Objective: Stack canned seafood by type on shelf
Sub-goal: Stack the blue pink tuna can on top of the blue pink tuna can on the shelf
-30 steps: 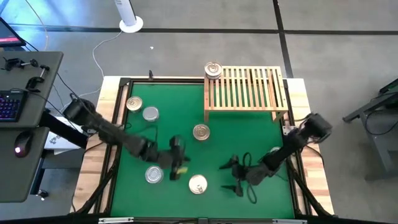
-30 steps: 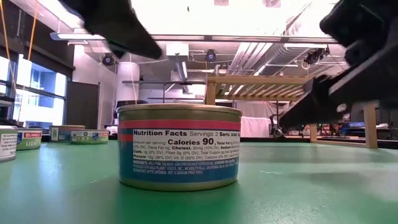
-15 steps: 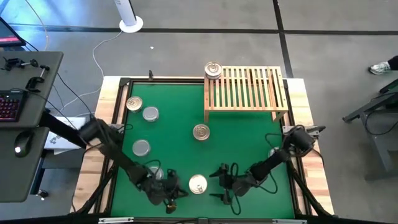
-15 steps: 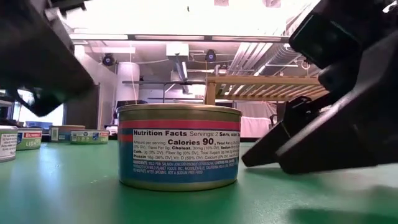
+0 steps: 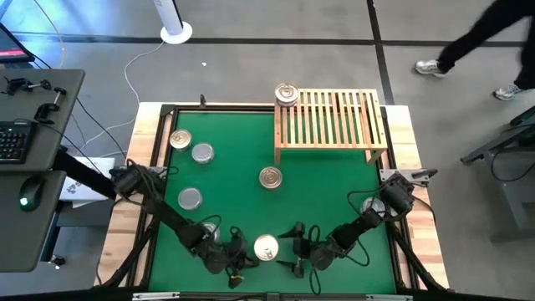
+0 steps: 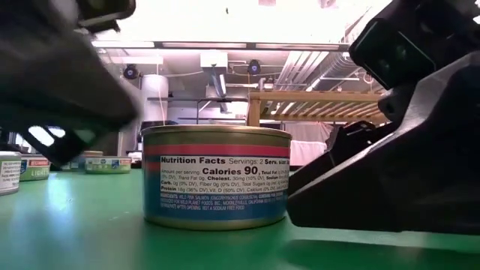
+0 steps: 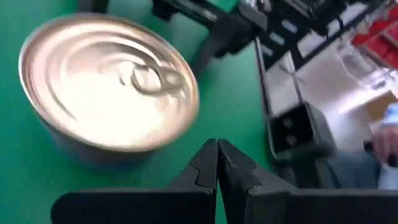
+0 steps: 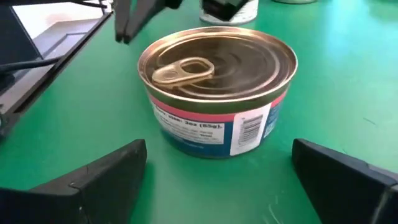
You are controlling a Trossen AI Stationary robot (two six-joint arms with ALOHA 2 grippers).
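Beside the front tin [image 5: 266,247], the right pincer [image 5: 294,248] gapes wide; the left pincer [image 5: 238,267] is closed, empty.

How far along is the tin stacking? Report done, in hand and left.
Done: one stack of tins stands on the shelf at its left end. In hand: nothing is gripped; the open right gripper faces the gold-lidded tin, with the shut left gripper on the tin's other side. Left: that tin and the others I can see on the green mat.

Grey floor [image 5: 276,50], desk [image 5: 33,167] at left, person [image 5: 476,38] walking
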